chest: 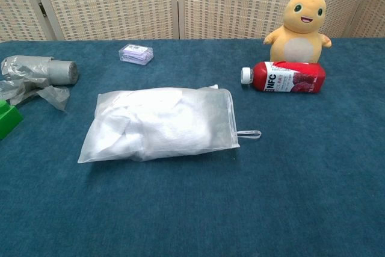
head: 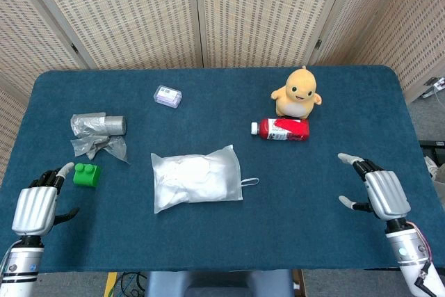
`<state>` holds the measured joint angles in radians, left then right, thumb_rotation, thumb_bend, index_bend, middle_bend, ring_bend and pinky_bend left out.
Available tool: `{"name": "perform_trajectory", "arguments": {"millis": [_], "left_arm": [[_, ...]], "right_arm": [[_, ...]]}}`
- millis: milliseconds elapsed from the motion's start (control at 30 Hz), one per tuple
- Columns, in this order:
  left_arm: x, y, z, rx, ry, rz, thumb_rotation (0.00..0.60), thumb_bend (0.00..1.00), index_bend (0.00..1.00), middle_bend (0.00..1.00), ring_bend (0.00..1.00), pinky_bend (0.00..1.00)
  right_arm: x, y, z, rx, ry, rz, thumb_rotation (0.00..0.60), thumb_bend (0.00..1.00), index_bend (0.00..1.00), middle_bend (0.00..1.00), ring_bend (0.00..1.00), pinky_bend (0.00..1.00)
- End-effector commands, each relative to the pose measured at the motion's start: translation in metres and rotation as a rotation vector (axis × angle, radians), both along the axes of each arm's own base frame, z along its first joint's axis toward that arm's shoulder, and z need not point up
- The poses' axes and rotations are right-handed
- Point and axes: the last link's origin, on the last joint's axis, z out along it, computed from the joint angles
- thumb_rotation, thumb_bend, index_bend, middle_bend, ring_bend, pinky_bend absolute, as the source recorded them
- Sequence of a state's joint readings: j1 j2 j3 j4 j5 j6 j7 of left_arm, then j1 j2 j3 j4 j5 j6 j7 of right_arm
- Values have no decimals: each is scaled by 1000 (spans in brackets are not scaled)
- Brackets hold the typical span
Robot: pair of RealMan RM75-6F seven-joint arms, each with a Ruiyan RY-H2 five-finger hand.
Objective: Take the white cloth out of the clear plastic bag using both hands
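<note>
A clear plastic bag (head: 197,179) lies flat in the middle of the blue table, and the chest view shows the same bag (chest: 161,124) with its zipper pull at the right end. Inside it sits the folded white cloth (head: 189,175), filling most of the bag (chest: 150,121). My left hand (head: 36,206) hovers at the table's near left corner, fingers apart, holding nothing. At the near right, my right hand (head: 379,191) is likewise spread and holds nothing. Both hands are well away from the bag and show only in the head view.
A green block (head: 87,174) lies just beside my left hand. Behind it is a grey roll with crumpled plastic (head: 97,133). A small clear box (head: 167,96) sits at the back. A yellow plush toy (head: 297,92) and a red bottle (head: 281,129) lie at back right.
</note>
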<state>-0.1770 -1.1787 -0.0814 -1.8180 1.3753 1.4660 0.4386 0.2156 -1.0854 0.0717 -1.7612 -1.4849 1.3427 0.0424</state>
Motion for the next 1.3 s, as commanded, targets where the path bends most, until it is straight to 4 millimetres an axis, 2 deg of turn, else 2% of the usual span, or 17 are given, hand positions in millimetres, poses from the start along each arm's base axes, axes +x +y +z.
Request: {"name": "perform_trajectory", "arguments": {"millis": [33, 267, 633, 900, 1067, 1133, 1300], "left_arm": [[1, -1, -2, -7, 15, -11, 600, 0, 154, 247, 235, 399], [14, 5, -4, -22, -5, -57, 600, 0, 154, 247, 235, 406], [72, 33, -25, -116, -93, -221, 600, 0, 150, 228, 231, 406], [116, 49, -47, -224, -132, -280, 600, 0, 84, 65, 127, 378], [134, 56, -54, -258, -138, -301, 600, 0, 6, 10, 76, 344], [150, 64, -63, -306, -152, -322, 600, 0, 0, 0, 49, 321], [165, 73, -76, -372, -134, -328, 600, 0, 0, 0, 1, 258]], "right_arm": [[2, 1, -1, 5, 4, 7, 600, 0, 232, 285, 275, 504], [2, 0, 0, 3, 8, 6, 600, 0, 232, 285, 275, 505], [2, 0, 6, -6, 17, 4, 600, 0, 237, 285, 275, 504], [3, -1, 6, -2, 14, 12, 600, 0, 237, 285, 275, 505], [2, 2, 3, 3, 12, 11, 600, 0, 237, 285, 276, 505], [0, 4, 3, 5, 10, 2, 600, 0, 237, 285, 275, 505], [-2, 6, 5, -1, 10, -1, 600, 0, 237, 285, 275, 504]]}}
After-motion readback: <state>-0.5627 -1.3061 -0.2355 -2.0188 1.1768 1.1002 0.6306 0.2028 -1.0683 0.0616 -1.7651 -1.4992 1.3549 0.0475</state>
